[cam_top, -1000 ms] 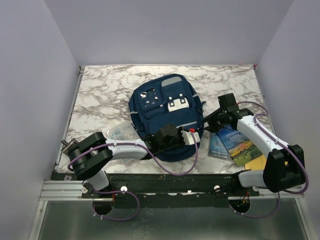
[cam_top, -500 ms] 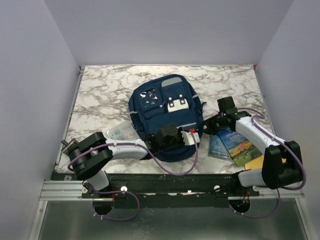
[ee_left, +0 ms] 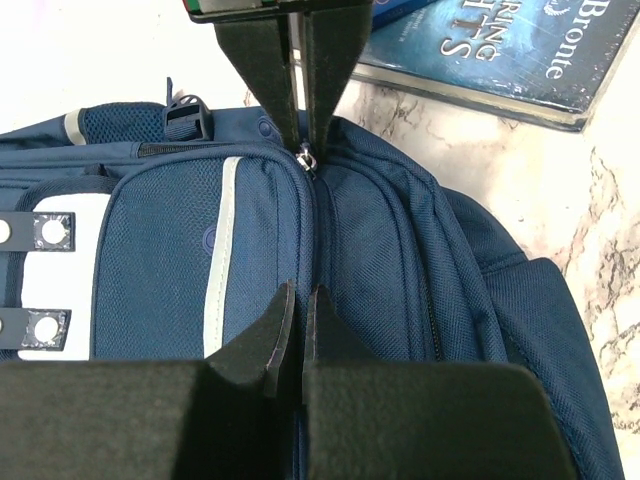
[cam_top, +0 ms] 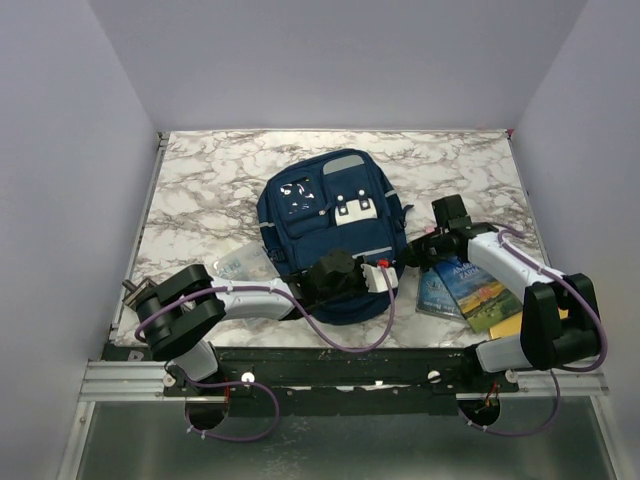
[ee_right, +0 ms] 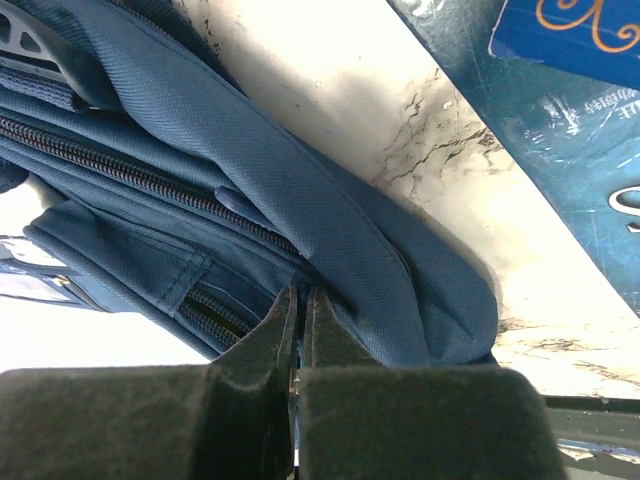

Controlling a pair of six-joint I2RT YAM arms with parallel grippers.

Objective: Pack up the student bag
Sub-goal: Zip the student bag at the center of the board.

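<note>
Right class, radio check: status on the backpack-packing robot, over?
Left fingers shut on the student bag seam. Right fingers shut on its zip pull. Bag flat, zips look closed. Books beside it, nothing blocking.

- One student bag point(cam_top: 335, 205).
- Two books: dark blue book point(cam_top: 436, 292), landscape-cover book point(cam_top: 482, 288).
- One yellow flat item point(cam_top: 513, 324).
- One clear plastic packet point(cam_top: 238, 266).
</note>
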